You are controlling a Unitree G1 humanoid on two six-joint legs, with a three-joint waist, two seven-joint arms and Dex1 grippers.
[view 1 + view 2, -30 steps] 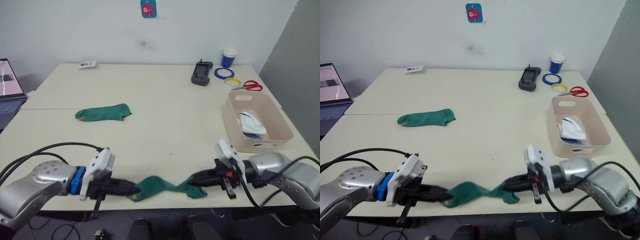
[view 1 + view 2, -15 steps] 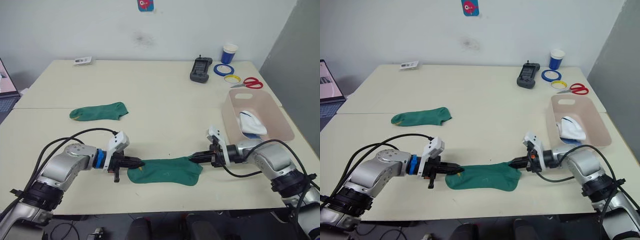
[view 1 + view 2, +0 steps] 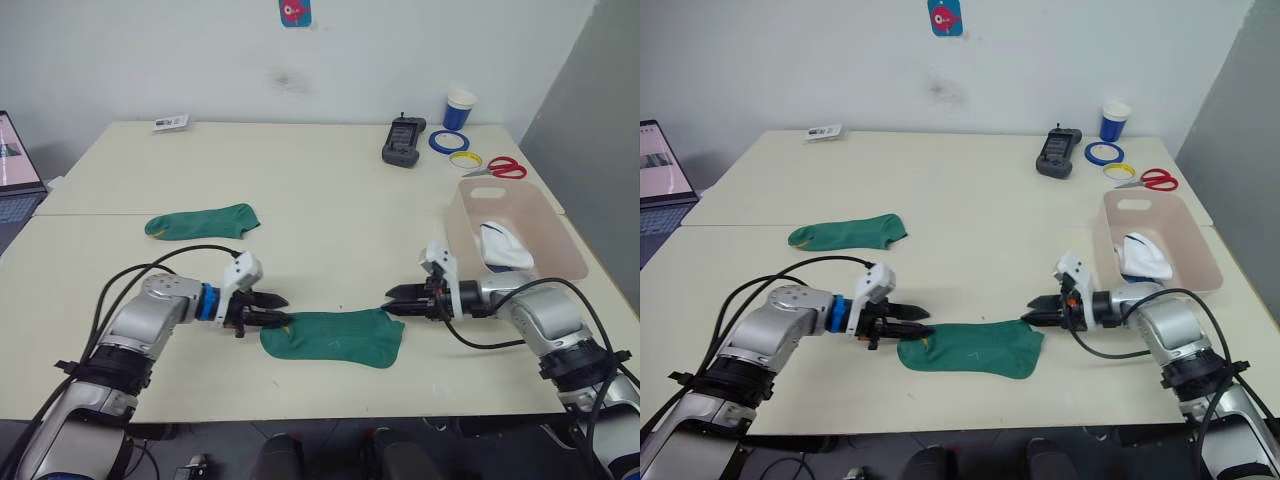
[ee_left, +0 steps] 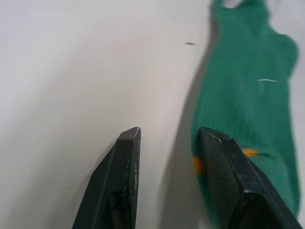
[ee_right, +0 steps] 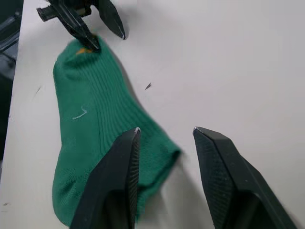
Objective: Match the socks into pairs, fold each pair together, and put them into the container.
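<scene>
One dark green sock [image 3: 332, 338] lies flat near the table's front, toe to the left and cuff to the right. My left gripper [image 3: 283, 309] is open just off the toe; in the left wrist view one finger [image 4: 224, 167] overlaps the sock [image 4: 248, 95]. At the cuff end my right gripper [image 3: 392, 303] is open too, its fingers [image 5: 119, 176] straddling the cuff edge [image 5: 157, 162]. The other green sock [image 3: 202, 221] lies flat further back on the left. At the right, the pink container [image 3: 458, 232] holds a white sock [image 3: 503, 247].
Along the back right stand a black handheld device [image 3: 402, 141], a blue-and-white cup [image 3: 459, 108], two tape rolls [image 3: 444, 143], and red scissors [image 3: 495, 166]. A laptop [image 3: 18, 170] sits at the far left edge, a small card [image 3: 172, 123] at the back left.
The sock went from hanging twisted between both shut grippers at the front edge to lying flat on the table. Both grippers have opened and let it go.
</scene>
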